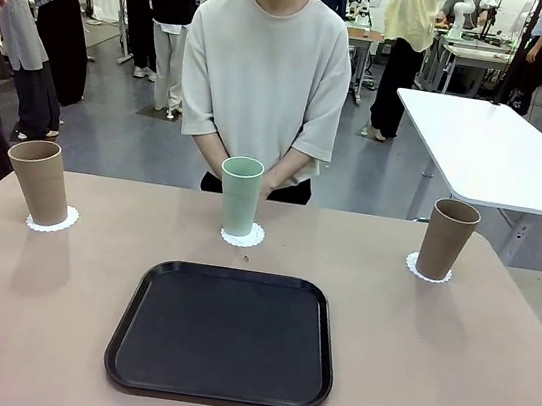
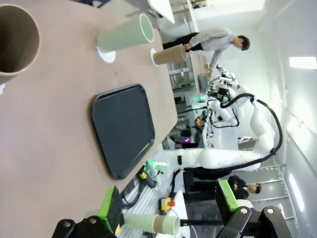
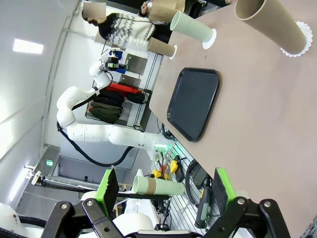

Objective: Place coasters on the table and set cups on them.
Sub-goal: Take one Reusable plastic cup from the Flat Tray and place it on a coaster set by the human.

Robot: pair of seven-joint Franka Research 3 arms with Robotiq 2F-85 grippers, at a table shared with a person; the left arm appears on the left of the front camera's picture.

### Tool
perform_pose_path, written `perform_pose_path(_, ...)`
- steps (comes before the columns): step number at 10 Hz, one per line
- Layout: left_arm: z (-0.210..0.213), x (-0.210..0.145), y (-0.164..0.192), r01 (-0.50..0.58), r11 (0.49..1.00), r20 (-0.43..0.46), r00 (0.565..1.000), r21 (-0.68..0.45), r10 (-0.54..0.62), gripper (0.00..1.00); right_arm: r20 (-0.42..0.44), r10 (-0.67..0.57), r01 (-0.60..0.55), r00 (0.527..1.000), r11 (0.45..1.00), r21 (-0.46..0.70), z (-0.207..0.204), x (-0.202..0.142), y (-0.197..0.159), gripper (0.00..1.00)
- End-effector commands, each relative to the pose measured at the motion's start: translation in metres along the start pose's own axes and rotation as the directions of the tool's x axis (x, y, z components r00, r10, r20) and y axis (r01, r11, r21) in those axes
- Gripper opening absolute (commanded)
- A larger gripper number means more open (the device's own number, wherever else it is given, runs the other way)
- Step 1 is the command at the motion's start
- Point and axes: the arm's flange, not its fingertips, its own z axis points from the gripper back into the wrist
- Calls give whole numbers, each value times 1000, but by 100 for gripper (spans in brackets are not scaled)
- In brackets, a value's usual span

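Off table edge, left gripper and right gripper: green-padded fingers spread wide, holding nothing. On matte beige-pink table: three tall tumblers, each on scalloped white paper coaster: tan left, mint centre, tan right. Black rounded-square tray nearer robot.

Black rounded-square tray lies flat, near edge, centre. Small dark speck just beyond tray's far rim. Person in pale grey short-sleeved top stands at far side. White rectangular table behind, right.
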Motion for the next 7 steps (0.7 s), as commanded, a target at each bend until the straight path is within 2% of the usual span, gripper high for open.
perform_pose_path(1,2,-1,4,-2,1000,22,1000,-6,3,100,2,4,-4,1000,1000,1,0,1,0,100)
perform_pose_path(7,2,-1,4,-2,1000,22,1000,-6,3,100,2,4,-4,1000,1000,1,0,1,0,100)
